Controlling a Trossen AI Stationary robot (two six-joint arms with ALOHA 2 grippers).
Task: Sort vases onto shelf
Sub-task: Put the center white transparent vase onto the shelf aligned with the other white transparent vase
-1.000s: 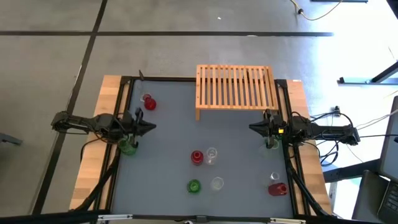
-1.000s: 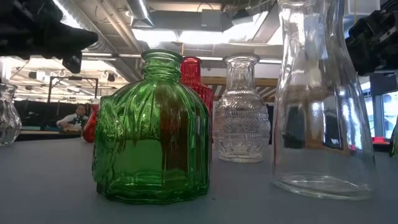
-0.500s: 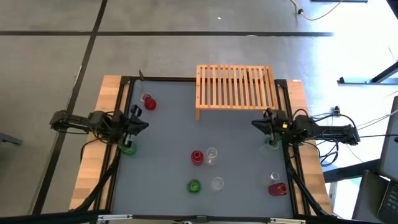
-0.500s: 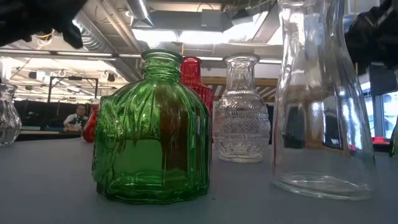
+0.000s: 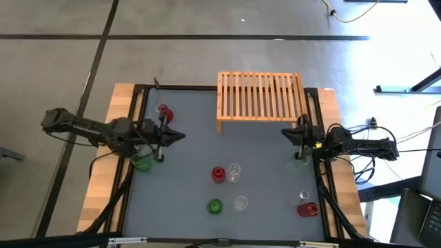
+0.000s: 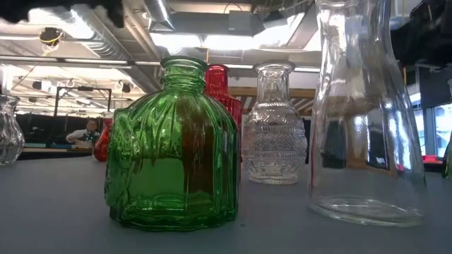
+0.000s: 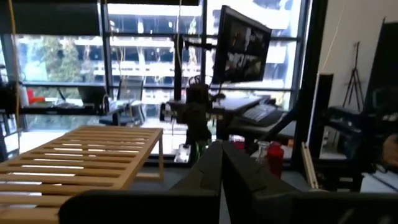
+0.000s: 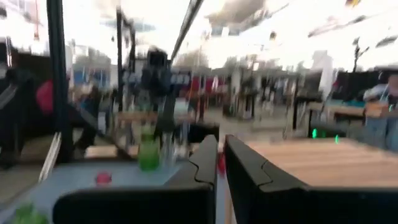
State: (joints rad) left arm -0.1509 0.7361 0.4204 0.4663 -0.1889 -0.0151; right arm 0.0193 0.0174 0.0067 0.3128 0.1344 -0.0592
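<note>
The slatted wooden shelf [image 5: 262,98] stands on its short legs at the table's far edge. Small vases stand upright on their bases. A red [image 5: 167,115] and a clear one are at far left, and a green one [image 5: 142,163] is below my left arm. A red [image 5: 218,173], a clear [image 5: 235,169], a green [image 5: 215,205] and another clear [image 5: 240,202] sit near the middle. A red one [image 5: 307,209] is at near right, and one [image 5: 301,160] is beside my right arm. My left gripper [image 5: 180,135] hovers shut over the left side. My right gripper [image 5: 285,133] hovers shut by the shelf's near right corner.
A dark metal frame and pale wood boards border the grey table [image 5: 262,148]. The low view is filled by the green vase [image 6: 173,144], a patterned clear vase [image 6: 274,123] and a tall clear vase [image 6: 367,113]. A person sits far off in the room behind the table.
My left gripper drew back toward the table's left edge, then reached out toward the table's middle and rose out of the low view. My right gripper crept a little toward the far edge. No vase has moved.
</note>
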